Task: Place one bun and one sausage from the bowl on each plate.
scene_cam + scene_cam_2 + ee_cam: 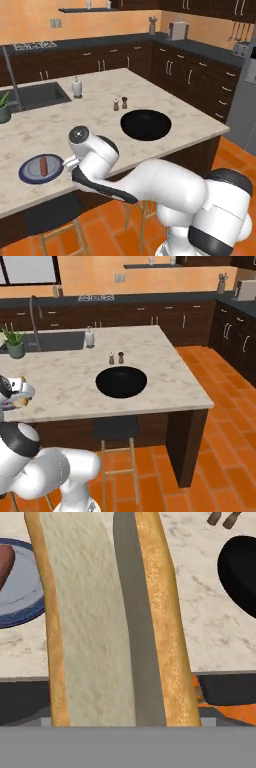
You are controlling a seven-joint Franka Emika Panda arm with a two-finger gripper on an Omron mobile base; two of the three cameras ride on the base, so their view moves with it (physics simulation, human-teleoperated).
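On the marble island, one dark blue-grey plate [30, 176] is lying near the front edge at the robot's left, and one reddish-brown sausage [43, 165] is resting on its paler centre. One wide black bowl [146, 124] is sitting further along the counter, well apart from that plate, and its inside is reading as flat black with nothing showing in it. Two small shakers [120, 103] are standing side by side just behind the bowl, one soap bottle [76, 87] is standing beside the sink [37, 96], and one potted plant [4, 106] is sitting at the far left. One bun [110, 617] is showing close up in the hand view, running lengthwise from top to bottom: its pale, floury cut face is turning toward the camera, a golden-yellow crust is edging it on both sides, and a grey slit is running down between the two halves. It is hanging at the counter's front edge, with the plate's blue rim to its left and the bowl to its right. The gripper [19, 397] is pinching this bun, a tan end of it peeking out beside the white hand in the right base view.
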